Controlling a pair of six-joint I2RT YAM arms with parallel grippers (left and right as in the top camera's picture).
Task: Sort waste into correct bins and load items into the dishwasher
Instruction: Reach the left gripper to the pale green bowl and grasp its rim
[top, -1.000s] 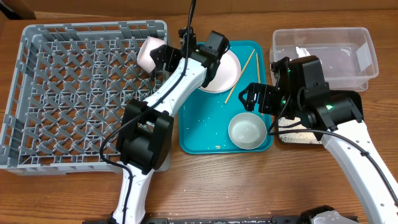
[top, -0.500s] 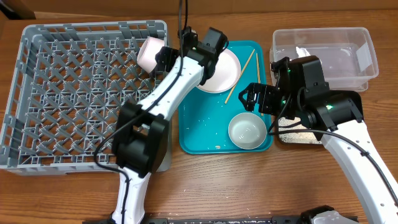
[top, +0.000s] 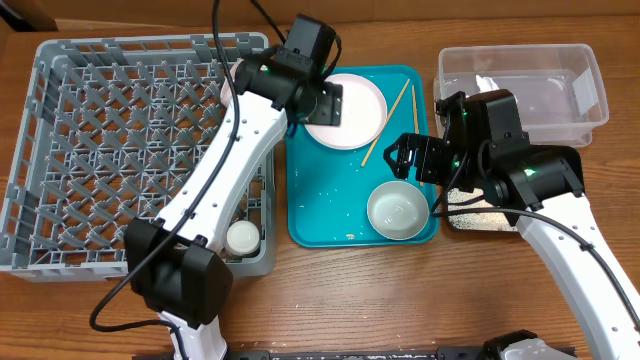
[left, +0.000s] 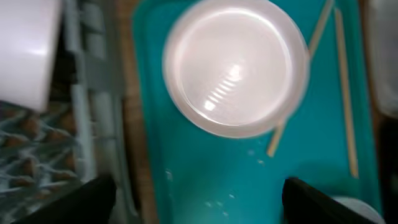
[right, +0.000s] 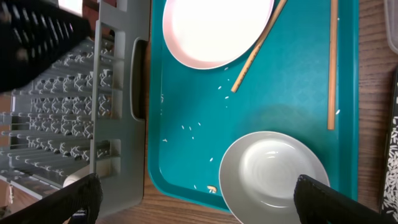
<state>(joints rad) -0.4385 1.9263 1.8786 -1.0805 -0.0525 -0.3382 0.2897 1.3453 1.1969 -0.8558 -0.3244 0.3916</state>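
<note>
Jaws on your left gripper stand wide apart with nothing between them, poised over the plate, which lies flat at the far end of the teal tray. One of the two chopsticks has its middle against that plate's rim; the other lies free beside it. Just past the tray's left edge, the left wrist view catches a white shape at the wall of the dish rack; it may be the second plate, but you cannot be sure from here.

Your right gripper is also fully spread and empty, hanging above the bowl at the tray's near end.

By my reading you are partway through. The cup already sits in the rack's near right corner. Left to load are this plate, the bowl and both chopsticks. Loose rice grains dot the tray. The clear tub holds something pale, too blurred to name, and the black tray is mostly hidden beneath the right arm.
</note>
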